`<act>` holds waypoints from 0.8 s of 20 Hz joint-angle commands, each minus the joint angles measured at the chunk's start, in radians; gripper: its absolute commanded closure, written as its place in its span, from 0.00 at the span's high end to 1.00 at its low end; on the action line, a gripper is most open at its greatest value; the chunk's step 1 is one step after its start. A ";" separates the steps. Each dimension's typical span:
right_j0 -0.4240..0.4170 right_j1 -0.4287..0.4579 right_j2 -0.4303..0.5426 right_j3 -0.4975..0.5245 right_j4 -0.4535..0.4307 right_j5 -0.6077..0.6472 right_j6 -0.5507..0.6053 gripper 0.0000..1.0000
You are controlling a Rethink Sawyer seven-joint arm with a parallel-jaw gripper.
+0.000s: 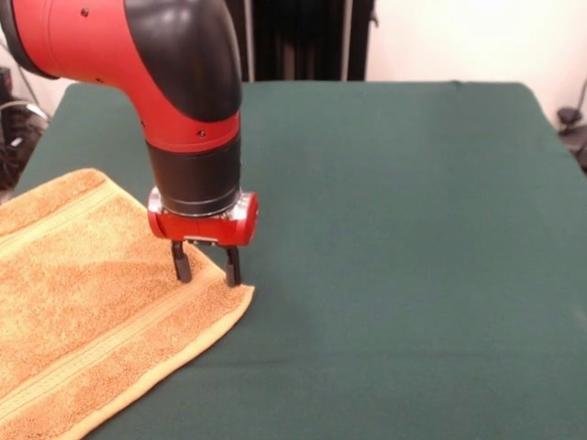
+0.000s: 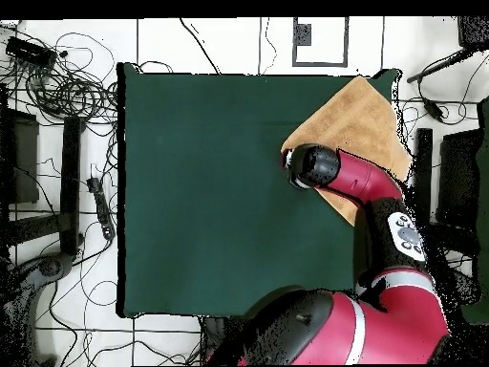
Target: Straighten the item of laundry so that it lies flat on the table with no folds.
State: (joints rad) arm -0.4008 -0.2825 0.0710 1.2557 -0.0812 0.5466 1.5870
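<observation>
towel (image 1: 83, 302) lies on the table (image 1: 394, 229) at its left side in the front view, running off the picture's left and bottom edges. it looks mostly spread out, one corner pointing right toward the table's middle. a flat woven band runs diagonally across it near the lower edge, another near the upper left edge. surface looks flat, no obvious folds in the visible part.

gripper (image 1: 207, 266) is down at that right corner of the towel, fingers (image 1: 181, 262) spread apart with a clear gap, tips at or touching the cloth just inside the corner. nothing pinched between them that i can see. arm (image 1: 174, 82) comes in from the top left, wrist vertical.

overhead: towel (image 2: 349, 129) sits as a diamond at the table's (image 2: 210, 191) top right corner, partly past the right edge. arm (image 2: 353, 182) reaches from the bottom right and covers the towel's left corner; gripper itself hidden under the wrist there.
</observation>
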 commanded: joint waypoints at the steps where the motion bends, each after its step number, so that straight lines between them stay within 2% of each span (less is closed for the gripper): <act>1: 0.014 0.268 0.104 -0.042 -0.034 -0.006 0.006 1.00; 9: 0.025 0.345 0.103 -0.173 -0.049 0.010 0.005 1.00; 16: 0.036 0.364 0.104 -0.204 -0.054 0.006 0.042 1.00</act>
State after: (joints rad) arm -0.3949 -0.2149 0.0745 1.0823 -0.0811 0.7818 1.5870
